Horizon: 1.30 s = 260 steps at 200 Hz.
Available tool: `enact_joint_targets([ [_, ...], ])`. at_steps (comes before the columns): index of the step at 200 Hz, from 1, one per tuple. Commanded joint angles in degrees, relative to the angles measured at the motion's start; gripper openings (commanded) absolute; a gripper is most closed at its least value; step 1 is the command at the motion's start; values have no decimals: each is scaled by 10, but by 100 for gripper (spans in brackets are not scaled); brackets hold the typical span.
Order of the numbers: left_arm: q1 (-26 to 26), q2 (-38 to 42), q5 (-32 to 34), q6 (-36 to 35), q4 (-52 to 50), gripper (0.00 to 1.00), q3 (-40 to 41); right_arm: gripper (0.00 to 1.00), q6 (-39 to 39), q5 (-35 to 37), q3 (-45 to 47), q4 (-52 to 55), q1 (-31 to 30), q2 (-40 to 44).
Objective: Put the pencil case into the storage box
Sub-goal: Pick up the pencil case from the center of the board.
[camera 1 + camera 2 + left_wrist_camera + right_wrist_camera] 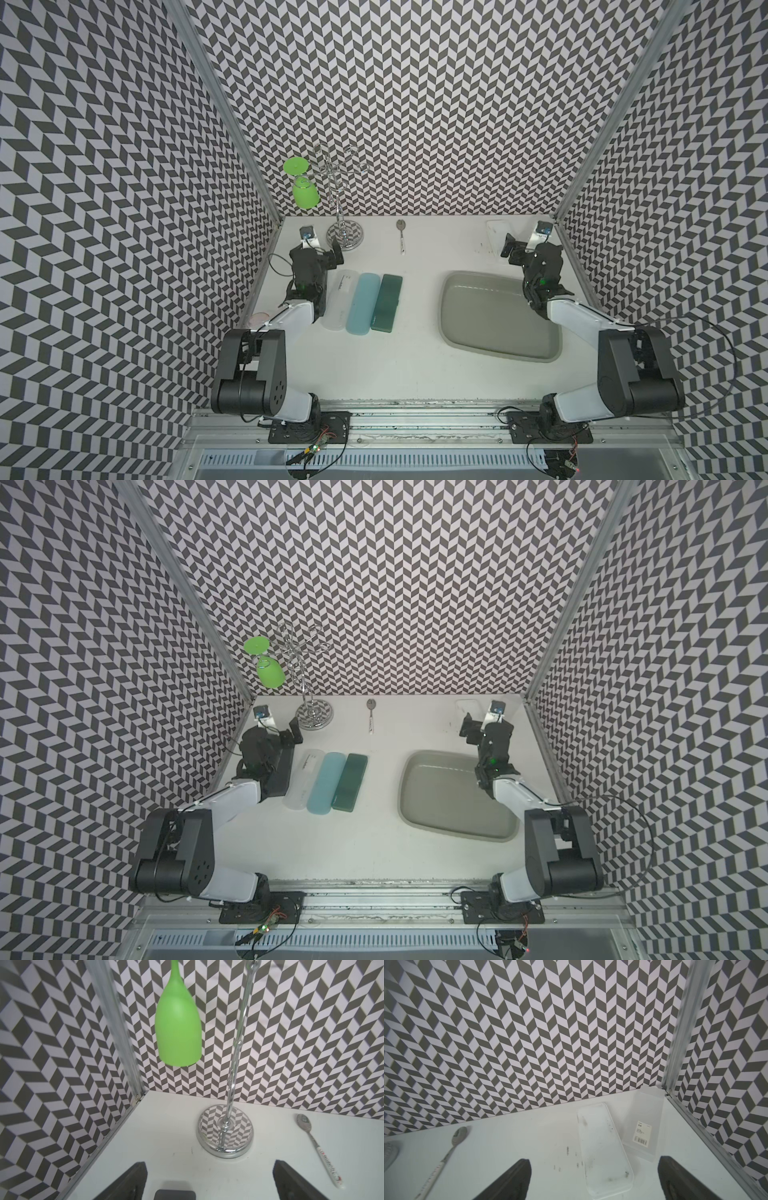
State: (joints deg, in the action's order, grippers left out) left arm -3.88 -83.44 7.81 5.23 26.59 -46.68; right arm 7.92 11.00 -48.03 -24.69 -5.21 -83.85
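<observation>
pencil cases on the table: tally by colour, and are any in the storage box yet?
dark grey pencil case: 1
frosted white pencil case: 1
light blue pencil case: 1
dark green pencil case: 1
Total: 4, side by side on the table, none in the storage box.

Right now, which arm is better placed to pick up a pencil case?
Left. The left gripper, open, hangs next to the far end of the row of pencil cases; the right gripper, also open, is on the other side, behind the storage box.

Chevron-patterned walls, white tabletop
</observation>
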Motion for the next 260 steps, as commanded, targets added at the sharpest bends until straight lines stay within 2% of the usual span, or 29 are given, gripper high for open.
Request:
enact_joint_targets([
  [1, -52, 18, -40, 31, -263, 100, -86, 99, 56, -34, -72, 235, -19, 10],
  [34, -148, 2, -76, 20, -339, 100, -119, 99, 71, -71, -131, 333, -48, -14],
  [64, -198, -7, -101, 40, -359, 100, -100, 100, 91, -85, -108, 343, -59, -2],
  [101, -216, -53, -134, 82, -372, 100, -97, 100, 106, -107, -89, 356, -60, 7],
  [123, -223, -113, -139, 86, -411, 100, -132, 99, 109, -115, -87, 368, -60, 11],
  [157, -240, -187, -146, 80, -464, 94, -188, 99, 113, -119, -75, 375, -61, 25],
  [211, -255, -193, -126, 95, -492, 94, -178, 100, 104, -111, -66, 394, -61, 45],
  [260, -262, -148, -45, 113, -549, 95, -152, 100, 106, -121, -47, 400, -61, 55],
])
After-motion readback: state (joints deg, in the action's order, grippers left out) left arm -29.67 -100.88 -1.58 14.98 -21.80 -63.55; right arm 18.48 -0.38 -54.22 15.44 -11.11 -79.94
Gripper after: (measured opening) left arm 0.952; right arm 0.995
